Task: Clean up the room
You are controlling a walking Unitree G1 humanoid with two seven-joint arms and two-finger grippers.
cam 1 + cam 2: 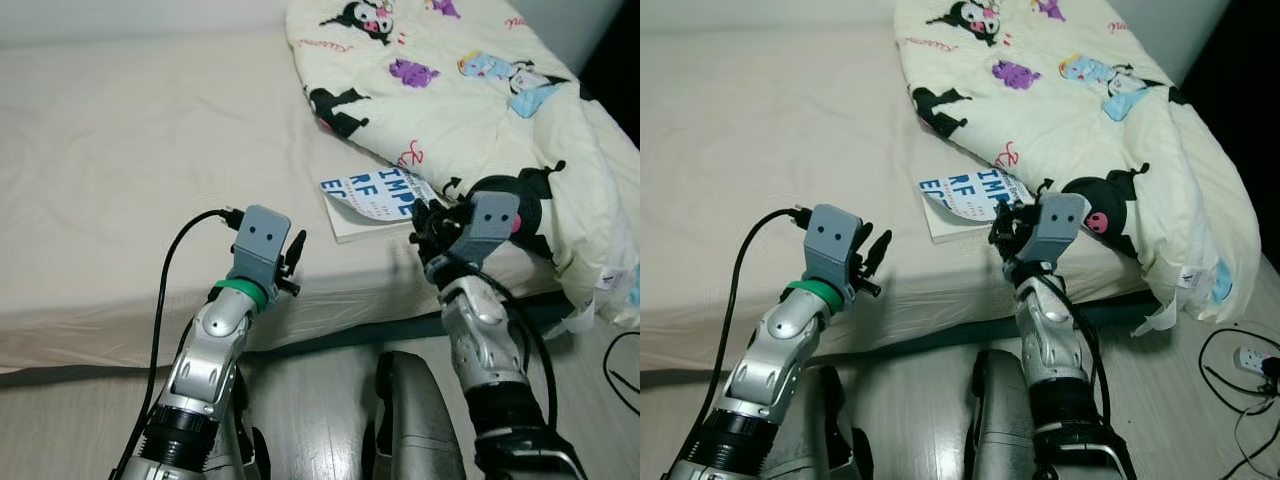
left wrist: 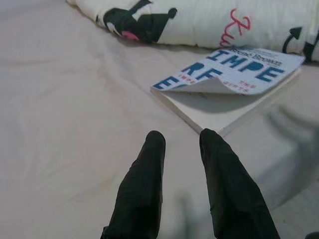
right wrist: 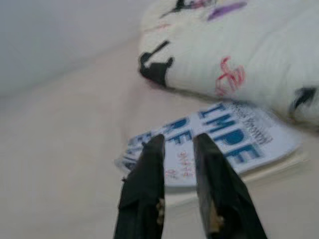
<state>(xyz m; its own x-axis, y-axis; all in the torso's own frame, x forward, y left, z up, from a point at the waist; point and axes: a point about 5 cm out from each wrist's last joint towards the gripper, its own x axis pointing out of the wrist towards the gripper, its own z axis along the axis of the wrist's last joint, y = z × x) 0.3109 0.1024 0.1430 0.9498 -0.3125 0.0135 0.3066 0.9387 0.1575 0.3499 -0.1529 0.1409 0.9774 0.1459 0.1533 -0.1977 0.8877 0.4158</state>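
A white paperback book (image 1: 372, 200) with big blue letters lies on the bed near its front edge. Its far side is right beside a cream comforter (image 1: 450, 90) printed with cartoon figures. One corner of the book's cover (image 2: 209, 85) curls upward. My right gripper (image 1: 424, 226) hovers just above the book's near right corner, fingers a narrow gap apart and holding nothing; the book (image 3: 219, 142) lies right past its tips. My left gripper (image 1: 293, 262) hangs over the bare sheet to the left of the book (image 2: 234, 89), also slightly open and empty.
The bed (image 1: 130, 150) has a plain beige sheet, with wide bare room to the left. The comforter spills over the bed's right front corner. Pale wood floor (image 1: 330, 390) lies below, with a white power strip and black cables (image 1: 1252, 358) at the right.
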